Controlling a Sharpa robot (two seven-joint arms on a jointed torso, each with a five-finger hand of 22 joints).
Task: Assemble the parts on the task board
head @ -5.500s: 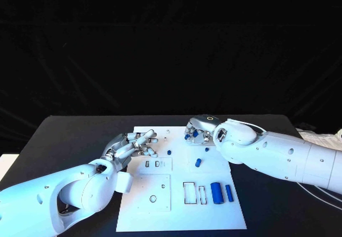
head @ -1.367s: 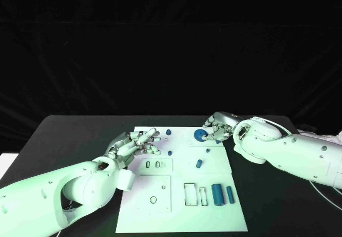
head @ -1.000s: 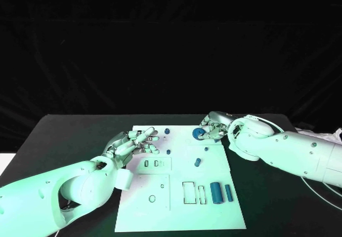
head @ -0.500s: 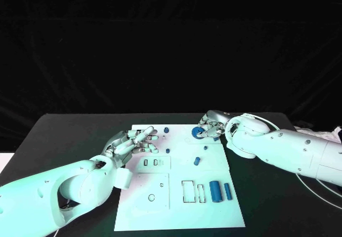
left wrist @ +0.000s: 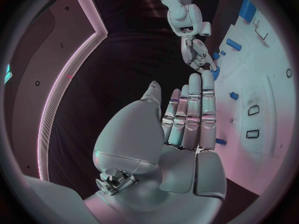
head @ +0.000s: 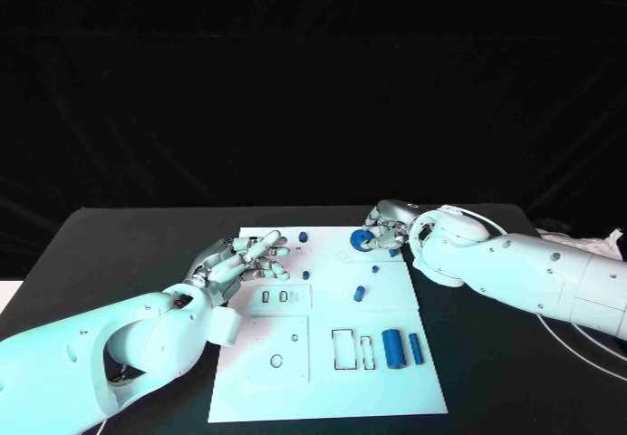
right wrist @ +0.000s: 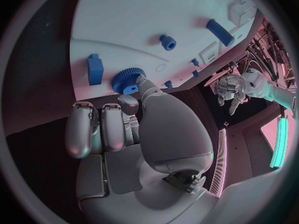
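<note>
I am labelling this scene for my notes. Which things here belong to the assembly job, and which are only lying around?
Belong to the job:
- task board
- blue gear, held by the right hand
- two blue cylinders near the board's front right
- small blue pieces mid-board
- left hand, holding nothing

Just lying about:
- white cable on the black table

No readable text, labels, brands or numbers anywhere; flat white rectangular task board (head: 327, 362) carries only black outline shapes, no lettering.
</note>
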